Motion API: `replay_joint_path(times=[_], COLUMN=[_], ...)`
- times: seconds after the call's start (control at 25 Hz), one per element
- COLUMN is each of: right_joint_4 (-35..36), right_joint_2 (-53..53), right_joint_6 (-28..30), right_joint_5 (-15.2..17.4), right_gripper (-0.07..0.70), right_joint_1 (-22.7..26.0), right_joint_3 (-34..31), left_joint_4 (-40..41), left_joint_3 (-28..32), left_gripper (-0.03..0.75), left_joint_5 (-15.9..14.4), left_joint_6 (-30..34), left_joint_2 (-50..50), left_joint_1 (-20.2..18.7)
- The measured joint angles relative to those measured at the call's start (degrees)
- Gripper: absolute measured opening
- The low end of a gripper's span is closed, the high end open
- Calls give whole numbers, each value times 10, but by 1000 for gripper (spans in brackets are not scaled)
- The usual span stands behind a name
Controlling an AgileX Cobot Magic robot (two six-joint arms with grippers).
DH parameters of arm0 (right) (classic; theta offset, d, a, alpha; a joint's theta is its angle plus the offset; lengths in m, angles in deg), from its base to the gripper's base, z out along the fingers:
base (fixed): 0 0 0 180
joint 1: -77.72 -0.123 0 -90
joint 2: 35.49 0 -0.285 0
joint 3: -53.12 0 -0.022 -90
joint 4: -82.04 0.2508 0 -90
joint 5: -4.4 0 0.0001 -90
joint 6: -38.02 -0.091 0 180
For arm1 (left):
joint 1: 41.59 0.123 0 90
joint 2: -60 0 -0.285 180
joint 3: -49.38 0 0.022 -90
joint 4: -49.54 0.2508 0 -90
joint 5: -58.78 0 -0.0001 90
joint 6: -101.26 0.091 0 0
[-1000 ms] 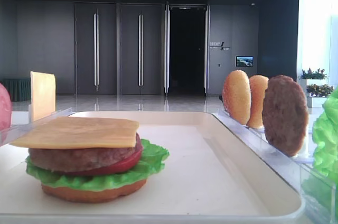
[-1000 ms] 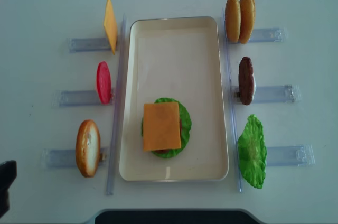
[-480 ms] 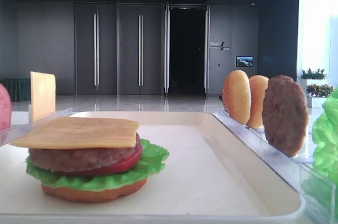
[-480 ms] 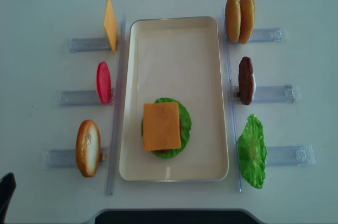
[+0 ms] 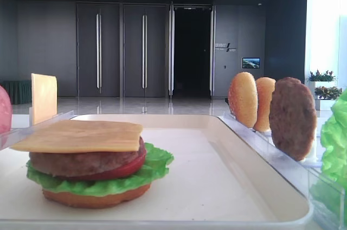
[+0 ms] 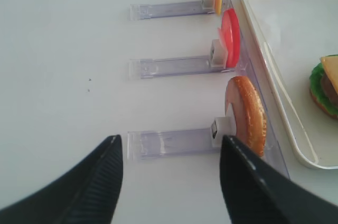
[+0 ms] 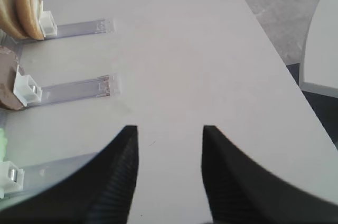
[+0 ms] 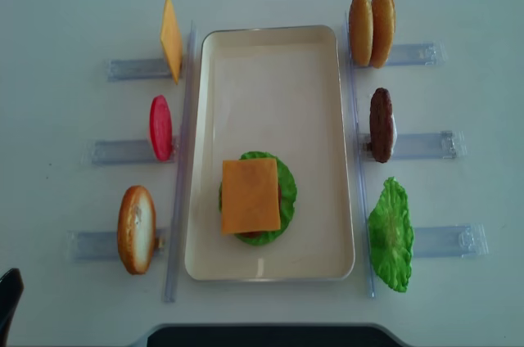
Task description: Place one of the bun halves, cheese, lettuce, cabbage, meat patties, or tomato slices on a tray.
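The cream tray (image 8: 270,69) holds a stack: a bun half, lettuce, a tomato slice, a meat patty and the cheese (image 8: 250,196) on top. Left of the tray stand a second cheese slice (image 8: 170,39), a tomato slice (image 8: 160,128) and a bun half (image 8: 136,229). To its right are two bun halves (image 8: 371,28), a meat patty (image 8: 381,124) and lettuce (image 8: 390,235). Cabbage is out of view. My left gripper (image 6: 170,138) is open above the rack in front of the left bun half (image 6: 247,114). My right gripper (image 7: 170,128) is open over bare table.
Clear plastic racks (image 8: 438,241) hold the upright pieces on both sides. Long clear strips (image 8: 176,200) run along the tray's sides. The table's right edge (image 7: 274,49) lies near the right gripper. A dark front edge (image 8: 262,335) runs below the tray.
In the overhead view the left gripper's dark tip has drawn back toward the lower left corner. Nothing on the table has moved.
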Motion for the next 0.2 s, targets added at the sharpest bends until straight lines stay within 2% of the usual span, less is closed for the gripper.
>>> replay_joint_path(times=[0.2], right_joint_4=[0], right_joint_2=[0], right_joint_6=[0], right_joint_5=[0], right_gripper=[279], right_joint_1=[0], right_joint_3=[0], left_joint_4=[0], left_joint_3=[0], left_gripper=[450], left_joint_5=[0], left_joint_6=[0], left_joint_2=[0], left_joint_1=[0])
